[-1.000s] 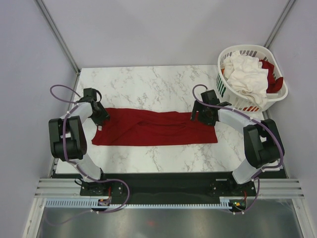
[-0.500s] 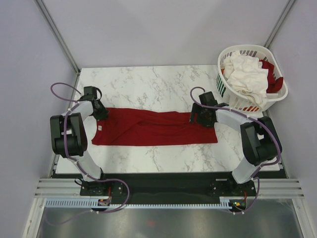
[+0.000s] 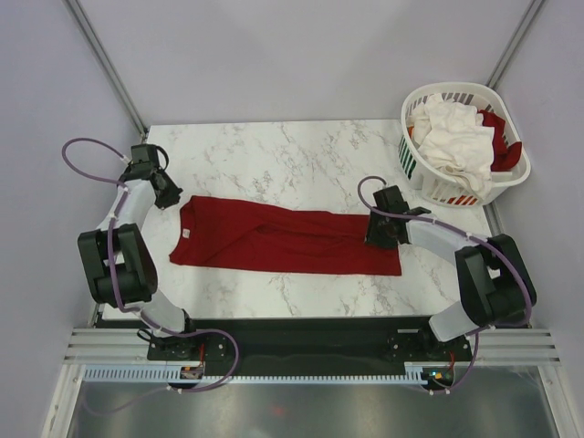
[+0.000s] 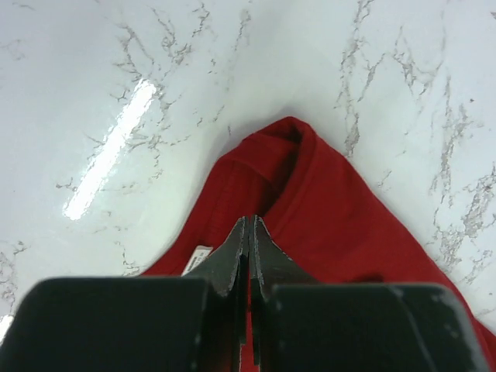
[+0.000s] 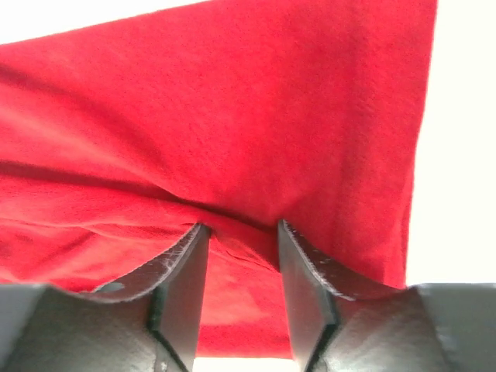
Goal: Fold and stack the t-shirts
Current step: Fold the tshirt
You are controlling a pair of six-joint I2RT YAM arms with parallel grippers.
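Note:
A dark red t-shirt lies folded into a long strip across the marble table. My left gripper is at its far left corner, shut, with the fingertips raised above the red cloth beside the white tag. At the strip's right end, my right gripper presses down on the cloth. Its jaws stand apart, with a raised fold of cloth between them. A white t-shirt is heaped in the basket.
The white slotted basket stands at the table's far right corner, with red cloth beside the white shirt in it. Bare marble lies behind and in front of the red strip. Frame posts rise at both far corners.
The left gripper closed and moved up and left, leaving the shirt's left corner on the table. The right gripper slid down onto the right end and its jaws narrowed.

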